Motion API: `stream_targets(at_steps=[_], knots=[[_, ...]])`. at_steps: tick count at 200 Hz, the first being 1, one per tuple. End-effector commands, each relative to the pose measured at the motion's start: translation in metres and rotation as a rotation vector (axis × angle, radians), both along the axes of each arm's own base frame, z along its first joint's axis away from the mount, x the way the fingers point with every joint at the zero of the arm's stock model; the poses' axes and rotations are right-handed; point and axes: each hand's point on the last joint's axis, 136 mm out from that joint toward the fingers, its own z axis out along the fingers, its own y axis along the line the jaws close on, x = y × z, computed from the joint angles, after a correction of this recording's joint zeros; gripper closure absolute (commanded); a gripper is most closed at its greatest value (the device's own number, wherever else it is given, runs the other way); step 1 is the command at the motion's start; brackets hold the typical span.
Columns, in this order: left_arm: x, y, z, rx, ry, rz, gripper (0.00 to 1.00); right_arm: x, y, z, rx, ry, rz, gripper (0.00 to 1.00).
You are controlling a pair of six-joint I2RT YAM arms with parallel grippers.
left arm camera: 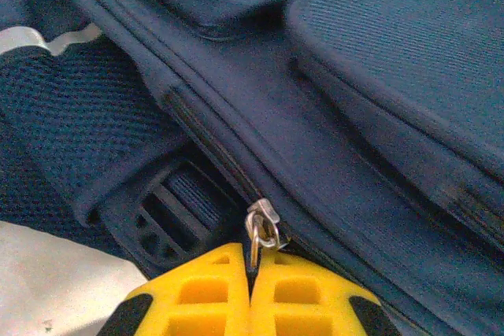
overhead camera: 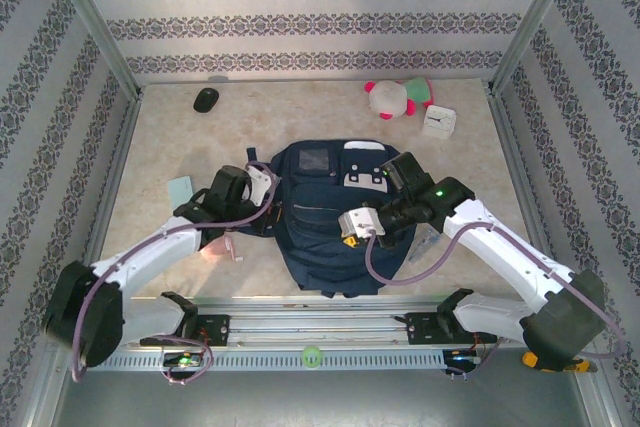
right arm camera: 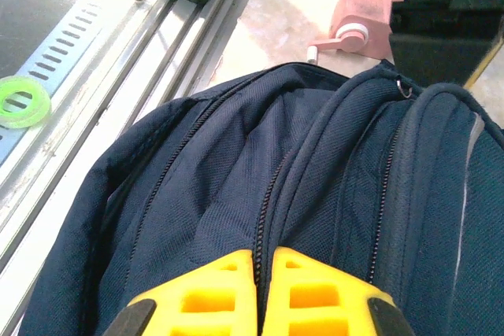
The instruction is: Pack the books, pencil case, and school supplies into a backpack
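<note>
Top view: the backpack (overhead camera: 320,247) lies mid-table, front up. The left gripper (overhead camera: 264,185) is at its left edge and the right gripper (overhead camera: 351,235) is over its middle. A teal square (overhead camera: 180,188) and a pink piece (overhead camera: 220,247) lie to its left.

Left wrist: the fingers (left arm camera: 205,293) are pressed together, pinching a zip pull (left arm camera: 262,224).

Right wrist: the fingers (right arm camera: 213,285) are pressed together on a zip seam (right arm camera: 264,210). Whether they grip it cannot be told.

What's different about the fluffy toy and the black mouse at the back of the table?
The plush toy is pink and white; the computer mouse is all black. The toy is bigger and lumpy; the mouse is small and smooth. The toy sits beside a white clock; the mouse sits alone. Both lie on the table beyond the backpack.
</note>
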Motion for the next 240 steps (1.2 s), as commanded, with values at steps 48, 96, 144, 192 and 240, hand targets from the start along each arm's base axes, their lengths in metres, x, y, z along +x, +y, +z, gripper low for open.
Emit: stream_targets(at_steps=[48, 96, 144, 192, 240], knots=[[0.086, 0.045, -0.023, 0.114, -0.014, 0.325, 1.00, -0.033, -0.006, 0.022, 0.060, 0.095, 0.077, 1.00], [0.087, 0.054, -0.013, 0.096, -0.034, 0.378, 0.98, -0.018, -0.002, 0.019, 0.044, 0.074, 0.079, 1.00], [0.103, 0.085, -0.022, 0.107, -0.008, 0.474, 0.98, -0.032, -0.003, 0.017, -0.022, 0.063, 0.135, 1.00], [0.123, 0.084, -0.015, 0.086, 0.021, 0.490, 0.92, -0.019, 0.004, 0.012, -0.001, 0.055, 0.099, 1.00], [0.095, 0.116, 0.017, 0.088, 0.037, 0.650, 0.47, 0.023, 0.033, 0.018, 0.092, 0.026, 0.007, 1.00]])
